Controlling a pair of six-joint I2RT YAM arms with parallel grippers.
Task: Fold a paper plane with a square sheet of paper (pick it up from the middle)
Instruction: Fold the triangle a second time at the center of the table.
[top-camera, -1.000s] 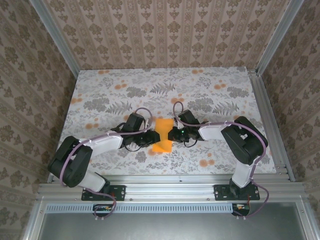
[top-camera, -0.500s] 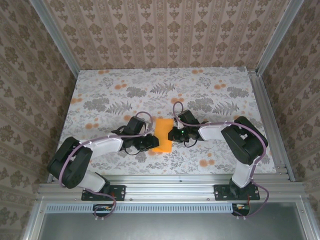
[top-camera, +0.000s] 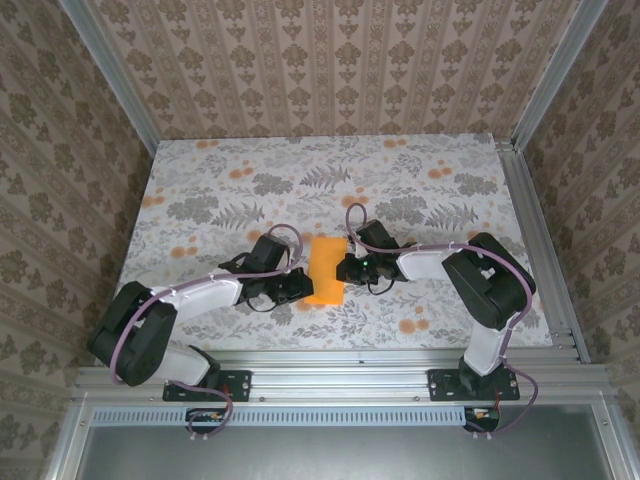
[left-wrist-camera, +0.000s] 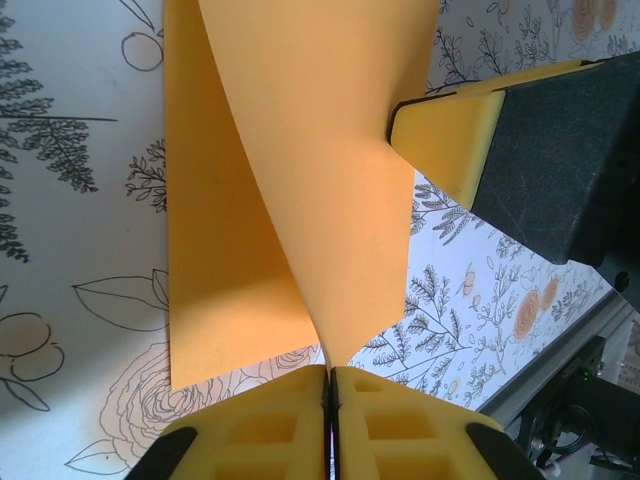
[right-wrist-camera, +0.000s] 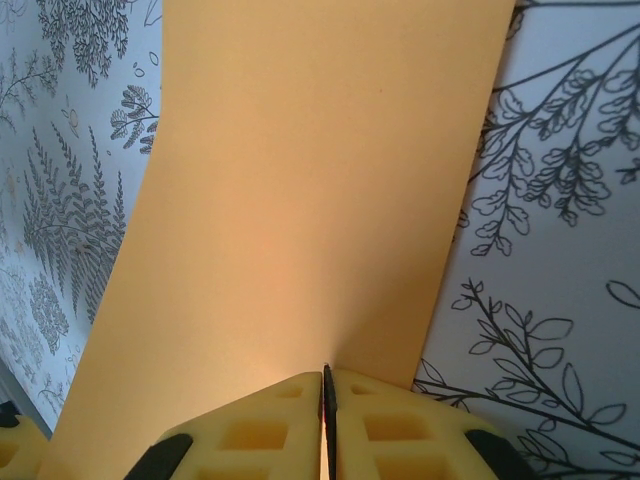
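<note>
1. The paper (top-camera: 326, 268) lies on the bench (top-camera: 200, 180), near its middle and toward the near edge, between the two arms. From above it reads as an orange rectangle, taller than it is wide.
2. In the top view the left fingers (top-camera: 298, 284) meet the paper's left edge low down. The right fingers (top-camera: 348, 268) meet its right edge about halfway along.
3. In the left wrist view the left fingers (left-wrist-camera: 270, 430) are pressed together with no gap. A lifted layer of the paper (left-wrist-camera: 300, 180) narrows down into the seam between them, so they are pinching it.
4. That lifted layer curls up off a flat layer beneath it. The flat layer rests on the bench, and its straight edge and one corner show to the left of the fingers.
5. At the upper right of that view, one yellow tip of the right fingers (left-wrist-camera: 445, 140) touches the far edge of the lifted layer.
6. In the right wrist view the right fingers (right-wrist-camera: 260, 435) are closed to a thin dark line, with the paper's near edge caught in it.
7. From there the paper runs away from the camera, smooth and unmarked, and its left side bows gently.
8. The bench's printed leaves and flowers show on both sides of the paper.
</note>
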